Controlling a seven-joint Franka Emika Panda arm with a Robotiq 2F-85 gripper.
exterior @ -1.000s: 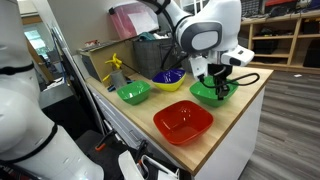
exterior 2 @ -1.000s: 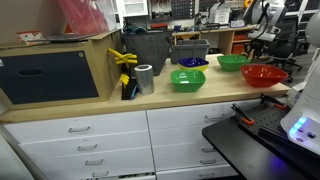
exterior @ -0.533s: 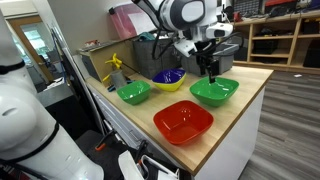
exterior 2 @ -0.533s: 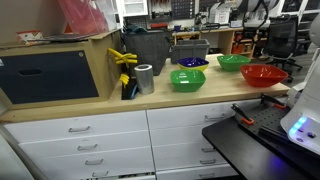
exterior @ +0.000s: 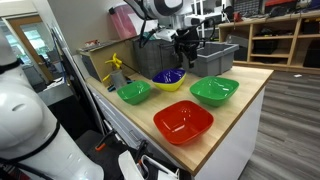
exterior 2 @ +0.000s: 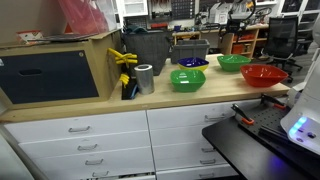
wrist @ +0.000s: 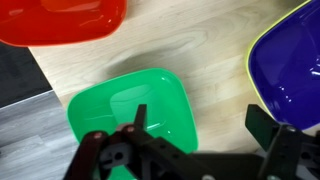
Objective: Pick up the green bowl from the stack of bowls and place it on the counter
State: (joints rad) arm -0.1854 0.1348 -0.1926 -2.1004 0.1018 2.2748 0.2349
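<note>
The green bowl (exterior: 214,91) (exterior 2: 233,62) sits upright on the counter (exterior: 240,110), alone and free of the gripper. In the wrist view the green bowl (wrist: 130,108) lies below, under one finger. The stack of bowls (exterior: 168,79) (exterior 2: 190,63), yellow outside and dark blue inside, stands beside it; its blue inner bowl (wrist: 292,60) shows at the wrist view's right. My gripper (exterior: 185,57) (wrist: 200,125) hangs open and empty in the air above the bare wood between the green bowl and the stack.
A red bowl (exterior: 183,121) (exterior 2: 263,73) (wrist: 60,20) sits near the counter's end. A smaller green bowl (exterior: 133,92) (exterior 2: 187,79) rests near the front edge. Grey bins (exterior: 215,58), a metal can (exterior 2: 145,78) and yellow clamps (exterior 2: 124,60) stand further along.
The gripper opened and let go of the green bowl, which now rests on the counter. The arm rose and drew back toward the stack.
</note>
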